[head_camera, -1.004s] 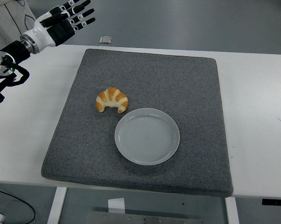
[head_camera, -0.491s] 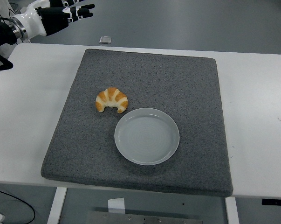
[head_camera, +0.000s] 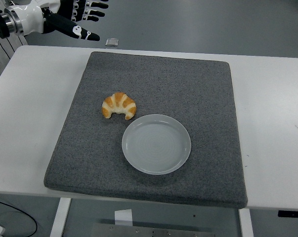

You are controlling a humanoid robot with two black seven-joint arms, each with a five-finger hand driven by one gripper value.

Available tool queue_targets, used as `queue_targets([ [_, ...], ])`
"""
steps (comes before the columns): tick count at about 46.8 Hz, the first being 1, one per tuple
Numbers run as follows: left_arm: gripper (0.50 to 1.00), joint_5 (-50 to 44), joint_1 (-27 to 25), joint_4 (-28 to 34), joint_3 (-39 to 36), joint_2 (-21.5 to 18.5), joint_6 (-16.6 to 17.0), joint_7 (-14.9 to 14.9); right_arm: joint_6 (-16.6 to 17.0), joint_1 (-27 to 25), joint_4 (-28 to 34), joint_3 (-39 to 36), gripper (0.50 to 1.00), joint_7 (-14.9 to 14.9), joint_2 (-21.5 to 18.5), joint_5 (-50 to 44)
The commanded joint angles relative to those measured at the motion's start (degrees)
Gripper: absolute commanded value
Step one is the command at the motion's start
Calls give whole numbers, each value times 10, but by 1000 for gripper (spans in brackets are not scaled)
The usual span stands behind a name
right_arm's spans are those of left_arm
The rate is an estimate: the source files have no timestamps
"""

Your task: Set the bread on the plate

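Head view
Change: the left hand (head_camera: 64, 17) had shifted since the frame half a second before; then its fingers pointed right as a level bunch, and now the thumb reached down and to the right while the other fingers (head_camera: 92, 6) sat at the picture's top edge. The bread, plate and mat lay where they had been.
Left hand: at the top left corner, above the table's far edge, fingers spread and released, grasping nothing.
Right hand: out of sight.
Bread: one croissant (head_camera: 119, 105) lay on the mat, left of centre, its ends pointing toward the near edge; it was just beside the plate's upper left rim, not on it.
Plate: one, pale and round (head_camera: 156, 144), with nothing on it, toward the mat's near side.
Mat: one grey square (head_camera: 188, 84) covered the middle of the table (head_camera: 30, 98).
Other: one small pale object (head_camera: 111, 42) lay beyond the table's far edge, too small to identify.
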State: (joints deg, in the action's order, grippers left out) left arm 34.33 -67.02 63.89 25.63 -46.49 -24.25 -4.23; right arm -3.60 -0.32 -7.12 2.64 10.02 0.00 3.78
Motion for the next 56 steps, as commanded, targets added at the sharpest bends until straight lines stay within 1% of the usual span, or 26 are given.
queue_targets([
  [1, 964, 19, -38, 15, -43, -14, 0, 0, 0, 0, 0, 0, 932, 0, 0, 0],
  [8, 969, 20, -120, 40, -124, -39, -3, 0, 0, 0, 0, 0, 932, 0, 0, 1],
  [19, 964, 22, -229, 52, -238, -39, -3, 1, 0, 0, 0, 0, 932, 0, 0, 0],
  [22, 962, 22, -248, 60, -266, -37, -1, 1, 0, 0, 0, 0, 932, 0, 0, 0],
  [29, 960, 22, -253, 66, -280, -32, 1, 0, 0, 0, 0, 0, 932, 1, 0, 0],
  [34, 960, 22, -251, 82, -291, -24, 16, 0, 0, 1, 0, 0, 932, 0, 0, 1],
  [42, 960, 23, -252, 111, -338, -15, 77, -1, 0, 0, 0, 0, 932, 0, 0, 0],
  [49, 960, 34, -252, 119, -372, -4, 106, -1, 0, 1, 0, 0, 932, 1, 0, 1],
  [56, 960, 63, -249, 133, -398, 8, 145, -2, 0, 0, 0, 0, 932, 0, 0, 0],
])
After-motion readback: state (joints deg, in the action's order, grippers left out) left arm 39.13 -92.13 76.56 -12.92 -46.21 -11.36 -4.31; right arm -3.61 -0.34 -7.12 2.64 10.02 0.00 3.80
